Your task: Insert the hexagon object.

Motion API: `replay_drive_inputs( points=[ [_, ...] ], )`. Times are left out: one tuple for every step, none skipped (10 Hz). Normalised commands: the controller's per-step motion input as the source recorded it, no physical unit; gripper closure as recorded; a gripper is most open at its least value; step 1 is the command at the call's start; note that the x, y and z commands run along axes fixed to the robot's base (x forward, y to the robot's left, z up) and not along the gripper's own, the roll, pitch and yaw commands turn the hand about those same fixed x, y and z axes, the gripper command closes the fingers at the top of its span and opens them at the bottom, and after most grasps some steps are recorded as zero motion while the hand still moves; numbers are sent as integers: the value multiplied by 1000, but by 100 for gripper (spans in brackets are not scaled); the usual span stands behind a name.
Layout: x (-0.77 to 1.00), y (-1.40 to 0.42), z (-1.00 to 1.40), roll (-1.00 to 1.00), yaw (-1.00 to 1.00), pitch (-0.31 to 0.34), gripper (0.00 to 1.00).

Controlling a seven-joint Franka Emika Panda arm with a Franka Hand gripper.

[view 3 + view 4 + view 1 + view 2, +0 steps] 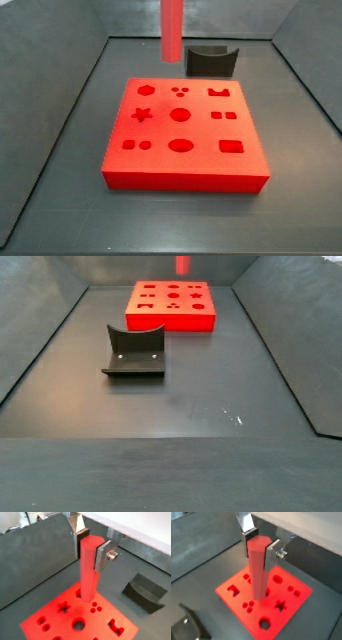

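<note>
My gripper (pixel 91 546) is shut on the hexagon object (pixel 89 572), a long light-red rod with a six-sided top end, held upright. It shows the same way between the fingers (pixel 261 544) in both wrist views. The rod (pixel 258 572) hangs over the flat red block with shaped holes (pixel 67 619), and its lower end hides part of the block (pixel 284 592) near the three small round holes. In a side view the rod (pixel 171 30) hangs clear above the block's far part (pixel 181 130); the gripper is cut off there. The rod's tip (pixel 182 264) also shows above the block (pixel 170 304).
A small dark grey curved holder (pixel 210 60) stands just beyond the block; it also shows in other views (pixel 134 351) (pixel 143 592). Dark walls (pixel 54 100) enclose the dark floor on the sides.
</note>
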Motion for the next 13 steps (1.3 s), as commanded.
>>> replay_drive_inputs(
  points=[
    [-160,469,-523,0,0,-116,100],
    [-343,357,-483,0,-89,-184,100],
    [-506,20,-466,-3,0,-281,100],
    [-443,0,-331,0,0,-260,100],
    [-206,0,-191,0,0,-70,100],
    [-171,0,-206,0,-26,0,100],
    [-191,0,-217,0,-31,-10,100],
    [-126,0,-223,0,-6,0,100],
    [-94,-9,-269,0,0,-17,100],
    [-80,-6,-223,0,0,-39,100],
    [-37,0,-177,0,0,-40,100],
    [0,0,-149,0,0,-43,100],
    [0,-11,-177,0,0,-63,100]
  ],
)
